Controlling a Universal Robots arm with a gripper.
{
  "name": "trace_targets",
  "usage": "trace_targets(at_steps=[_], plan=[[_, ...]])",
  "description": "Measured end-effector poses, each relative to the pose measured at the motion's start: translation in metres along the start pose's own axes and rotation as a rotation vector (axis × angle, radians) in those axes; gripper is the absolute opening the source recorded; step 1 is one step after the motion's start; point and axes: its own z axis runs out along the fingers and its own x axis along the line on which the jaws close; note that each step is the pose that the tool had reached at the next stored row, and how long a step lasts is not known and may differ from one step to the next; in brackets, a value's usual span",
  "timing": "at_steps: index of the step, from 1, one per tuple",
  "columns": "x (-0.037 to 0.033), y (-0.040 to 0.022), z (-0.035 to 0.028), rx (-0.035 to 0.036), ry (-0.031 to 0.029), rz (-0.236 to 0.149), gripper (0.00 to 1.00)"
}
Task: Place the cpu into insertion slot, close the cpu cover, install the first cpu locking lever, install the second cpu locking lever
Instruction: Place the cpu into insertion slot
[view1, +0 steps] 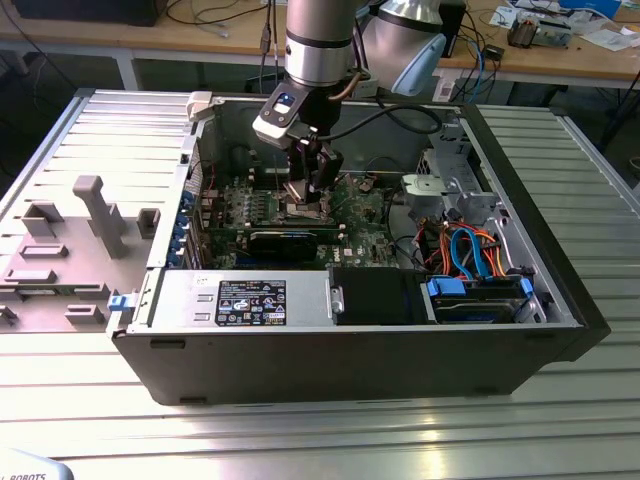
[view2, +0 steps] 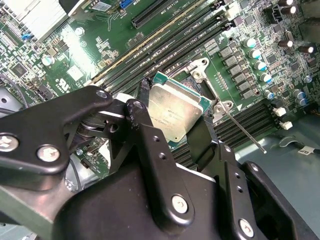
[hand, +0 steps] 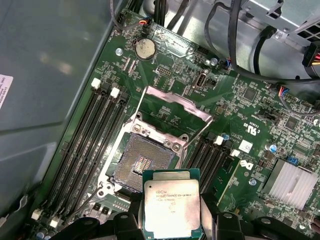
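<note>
The cpu is held in the gripper, its dull silver top turned toward the camera in the first wrist view. It is clamped by two opposite edges between the black fingers, which are closed only as far as the chip's width allows. In the second wrist view the cpu is seen slightly tilted in the gripper, above the green motherboard and not seated.

The insertion slot is left bare, with its dark contact field exposed inside a silvery frame, just beside the held chip in the first wrist view. The cpu cover is swung up and open, hinged at the slot's far edge. A thin metal lever is seen released, lying out over the board beside the socket. Long black memory slots are ranged on both sides of the slot. A round coin cell is mounted beyond the cover.

In the exterior view the gripper is lowered into an open computer case laid on a ribbed metal table. From the gripper, a silver power supply is found at about seven o'clock, orange and blue cables at about four o'clock, and a grey fixture at about nine o'clock, outside the case.
</note>
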Motion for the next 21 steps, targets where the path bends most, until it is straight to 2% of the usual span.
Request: trace_targets(at_steps=[21], plan=[[0.0,0.0,0.0,0.0015,0.0006,0.021,0.55]])
